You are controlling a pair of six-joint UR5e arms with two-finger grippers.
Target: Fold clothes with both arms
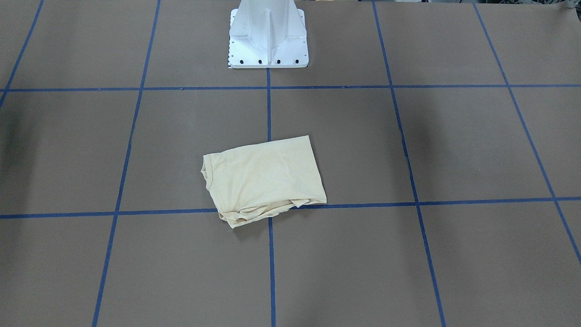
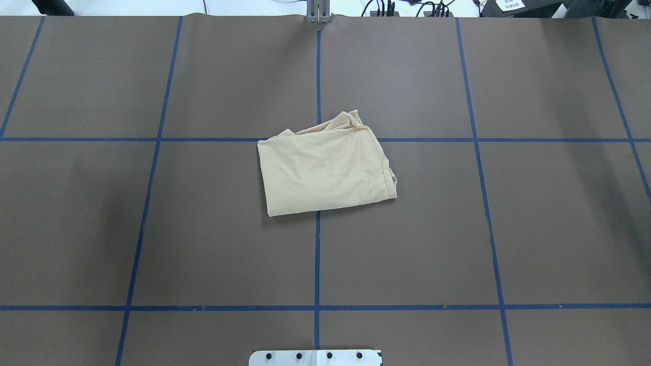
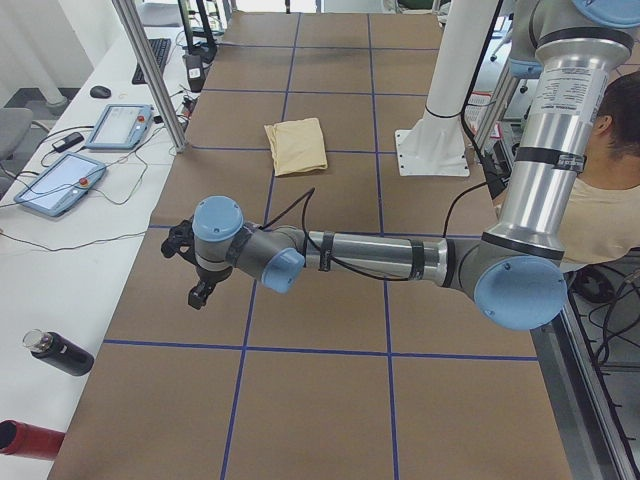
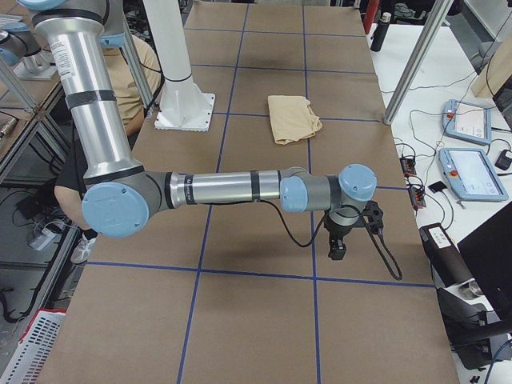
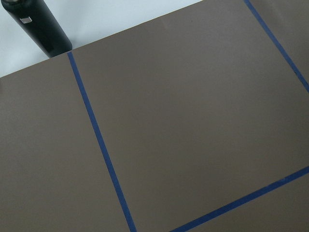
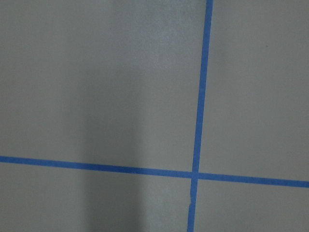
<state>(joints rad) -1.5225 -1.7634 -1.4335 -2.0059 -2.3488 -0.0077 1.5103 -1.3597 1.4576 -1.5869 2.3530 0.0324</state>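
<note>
The cream-yellow T-shirt [image 2: 325,166] lies folded into a compact rectangle at the table's middle, print hidden. It also shows in the front view [image 1: 263,179], the left side view [image 3: 296,146] and the right side view [image 4: 292,118]. My left gripper [image 3: 195,275] hangs over the table's left end, far from the shirt, seen only in the left side view; it is open. My right gripper [image 4: 346,236] hangs over the table's right end, seen only in the right side view; it is open. Neither touches the shirt.
The white base pedestal [image 1: 268,36] stands behind the shirt. A black bottle [image 5: 41,26] lies just off the table's left end, with a red bottle [image 3: 25,440] nearby. Pendants [image 4: 472,168] and cables sit on the side desk. A person [image 3: 610,170] sits behind the robot.
</note>
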